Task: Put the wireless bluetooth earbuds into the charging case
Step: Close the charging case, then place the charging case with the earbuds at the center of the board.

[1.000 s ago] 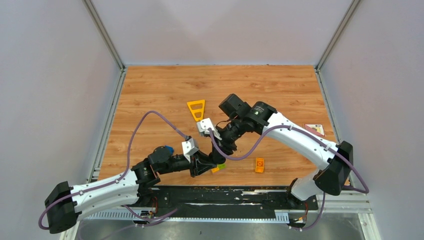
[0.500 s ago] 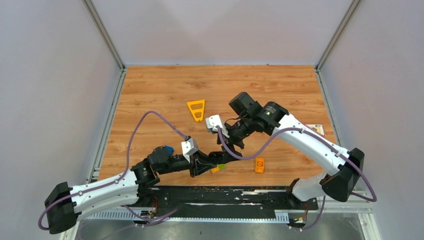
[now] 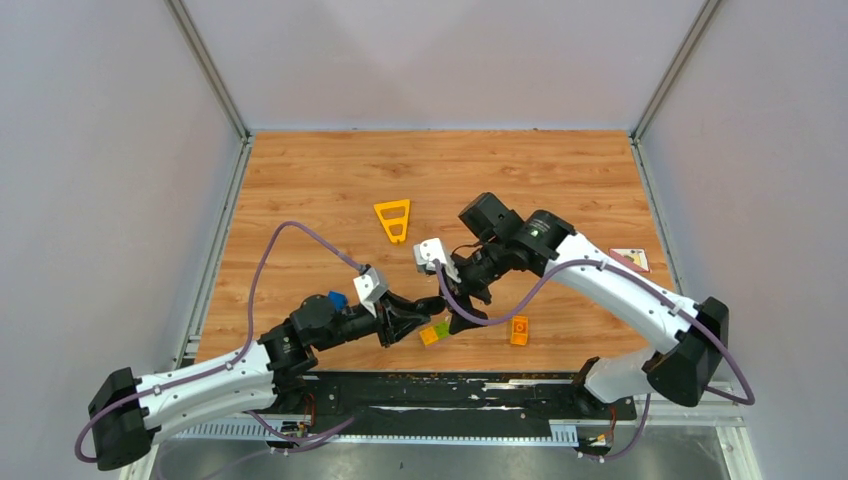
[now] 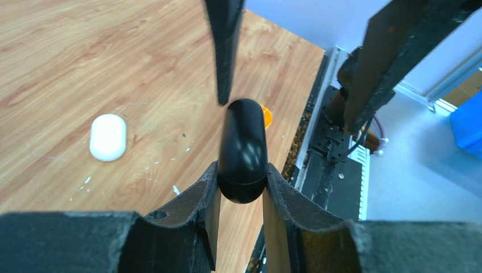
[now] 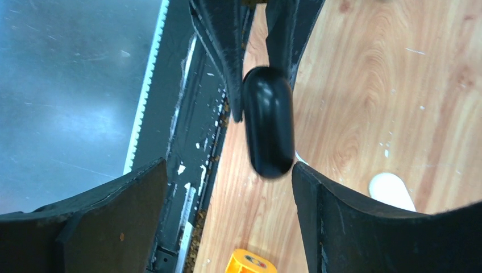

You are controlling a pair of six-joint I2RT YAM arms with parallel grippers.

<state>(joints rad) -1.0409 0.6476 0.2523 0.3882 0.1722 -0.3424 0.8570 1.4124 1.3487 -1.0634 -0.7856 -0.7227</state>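
My left gripper (image 4: 241,170) is shut on the base of a glossy black capsule (image 4: 243,142) with a seam round it. I cannot tell whether it is one of the earbuds. The capsule sticks out above the table, its far end (image 5: 267,128) between the spread fingers (image 5: 341,222) of my right gripper (image 5: 227,168), which is open and grips nothing. The white oval charging case (image 4: 108,137) lies shut on the wood, apart from both grippers, and its edge (image 5: 389,189) peeks from behind my right finger. In the top view the grippers (image 3: 425,308) (image 3: 457,310) meet near the front edge.
A yellow-green brick (image 3: 434,333) and an orange brick (image 3: 519,330) lie just below the grippers. A yellow triangle (image 3: 392,220) sits mid-table and a small card (image 3: 630,260) at the right edge. The black base rail (image 3: 450,390) runs along the near edge.
My right gripper has opened and drawn back slightly to the right. The left gripper has moved a little forward, still shut on the black capsule.
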